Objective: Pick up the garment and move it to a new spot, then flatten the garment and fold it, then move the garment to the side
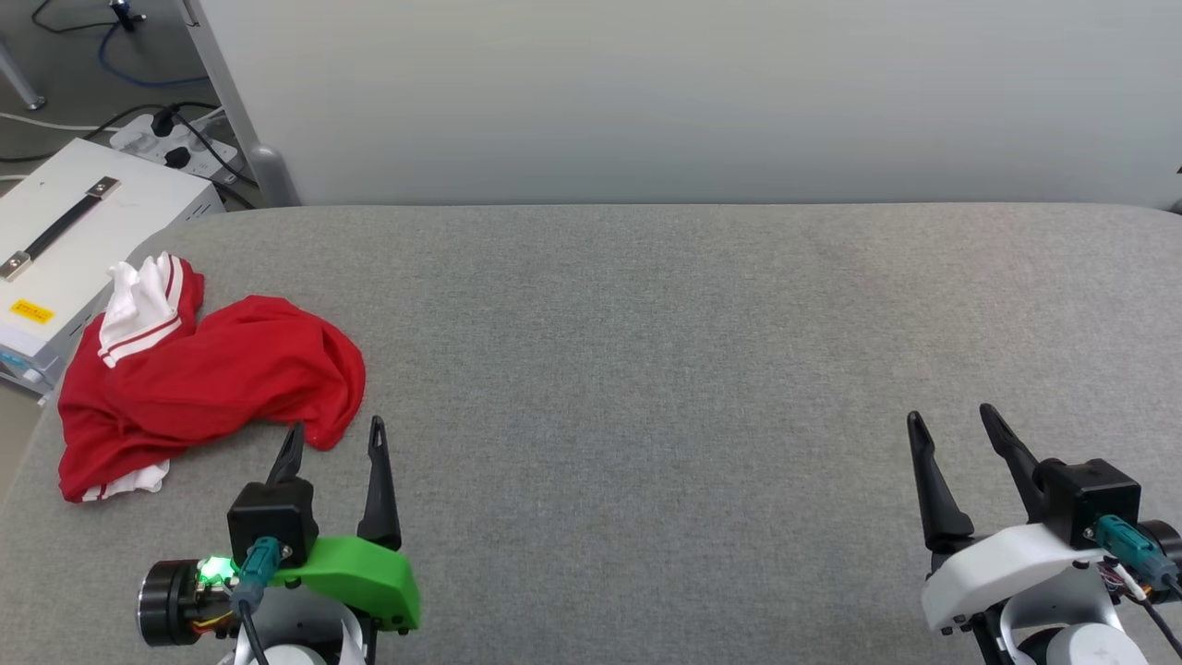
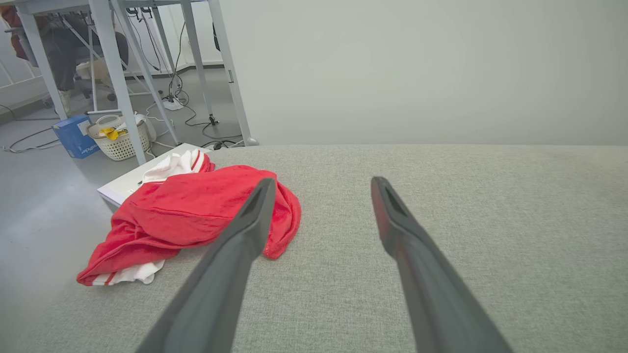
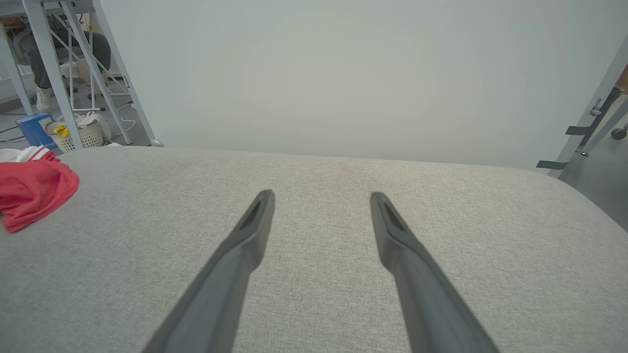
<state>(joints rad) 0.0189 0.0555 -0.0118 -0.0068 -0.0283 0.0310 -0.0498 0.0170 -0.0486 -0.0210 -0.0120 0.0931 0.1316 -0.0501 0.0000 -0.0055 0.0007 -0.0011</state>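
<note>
The garment [image 1: 208, 374] is a red T-shirt with white striped trim, lying crumpled in a heap near the left edge of the grey table [image 1: 646, 369]. Its white sleeve sticks up at the far end. My left gripper [image 1: 336, 438] stands open just in front of the heap's right end, nothing between its fingers. In the left wrist view the garment [image 2: 196, 215] lies ahead and to the left of the open left gripper [image 2: 321, 186]. My right gripper [image 1: 951, 420] is open over bare cloth at the lower right. In the right wrist view the right gripper [image 3: 321, 198] is empty, the garment [image 3: 32, 189] far left.
A white case with a black handle [image 1: 74, 240] stands on the floor beside the table's left edge. A power strip and cables [image 1: 175, 143] lie behind it. A pale wall [image 1: 693, 92] backs the table. A basket [image 2: 119, 139] and table legs [image 2: 113, 73] stand on the floor.
</note>
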